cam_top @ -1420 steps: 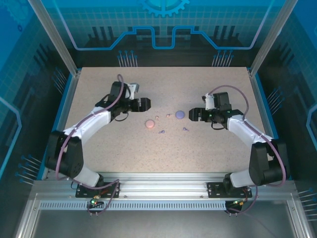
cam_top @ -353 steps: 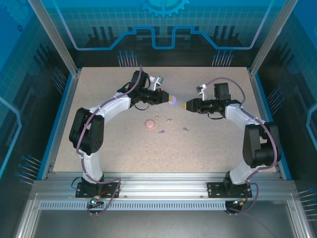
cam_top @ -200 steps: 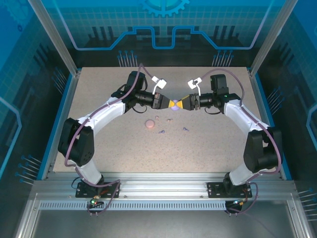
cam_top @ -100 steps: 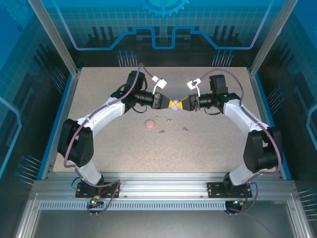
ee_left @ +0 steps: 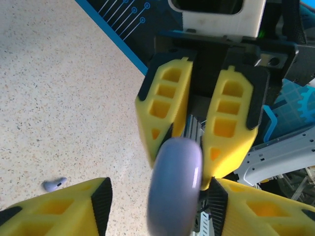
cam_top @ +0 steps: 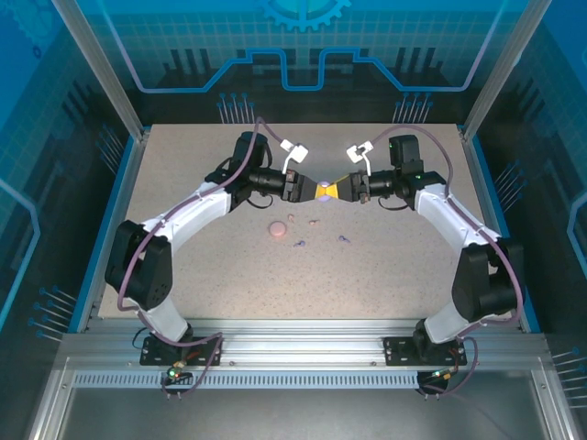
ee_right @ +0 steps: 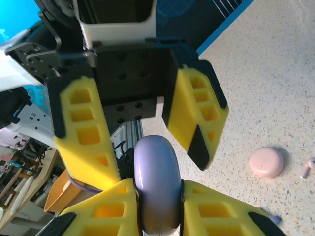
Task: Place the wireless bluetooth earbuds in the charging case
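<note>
Four earbuds (cam_top: pixel 299 244), pink case (cam_top: pixel 275 228), purple case (ee_right: pixel 156 182)

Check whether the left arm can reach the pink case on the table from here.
Probably yes. The left gripper stands open around the purple case, which the right gripper clamps, and the pink case lies uncovered on the table nearby.

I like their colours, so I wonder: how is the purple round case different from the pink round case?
The purple case is up in the air, while the pink case rests on the table. Both cases are level. The right claw pinches the purple case, with the open left claw around it, but no claw touches the pink case. Both are round, smooth and closed.
</note>
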Controlling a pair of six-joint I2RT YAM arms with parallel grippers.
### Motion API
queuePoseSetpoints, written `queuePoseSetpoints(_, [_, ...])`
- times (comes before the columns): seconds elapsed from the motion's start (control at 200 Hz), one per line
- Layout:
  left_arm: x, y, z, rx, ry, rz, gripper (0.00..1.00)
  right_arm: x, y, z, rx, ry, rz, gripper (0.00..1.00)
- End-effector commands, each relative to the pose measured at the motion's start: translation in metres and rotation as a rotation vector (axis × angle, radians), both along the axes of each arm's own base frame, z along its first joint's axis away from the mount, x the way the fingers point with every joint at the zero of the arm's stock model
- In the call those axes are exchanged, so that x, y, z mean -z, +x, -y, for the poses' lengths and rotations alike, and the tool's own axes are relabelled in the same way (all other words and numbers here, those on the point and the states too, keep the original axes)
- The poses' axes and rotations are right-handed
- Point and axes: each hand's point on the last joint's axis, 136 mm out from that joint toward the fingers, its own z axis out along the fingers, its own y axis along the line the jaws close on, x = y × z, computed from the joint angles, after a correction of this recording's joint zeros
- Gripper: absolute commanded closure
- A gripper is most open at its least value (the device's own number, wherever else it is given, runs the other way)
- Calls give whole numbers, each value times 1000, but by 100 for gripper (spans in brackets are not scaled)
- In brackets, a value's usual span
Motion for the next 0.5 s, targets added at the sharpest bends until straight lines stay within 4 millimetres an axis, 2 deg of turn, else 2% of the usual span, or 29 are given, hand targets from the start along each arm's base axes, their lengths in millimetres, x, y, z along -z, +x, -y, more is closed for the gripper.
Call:
queuePoseSetpoints(0.0, [-29,-3,-4,-24,-65,61,41,-23,-4,4,8,35,50,86])
queuePoseSetpoints(0.29, [-46,-8,-9,-40,-142,78,41,-41,-6,7,30,53,78,86])
queuePoseSetpoints(0.495, [-50,-12,-8,-31,-157,90,46,-46,-8,6,33,58,85,86])
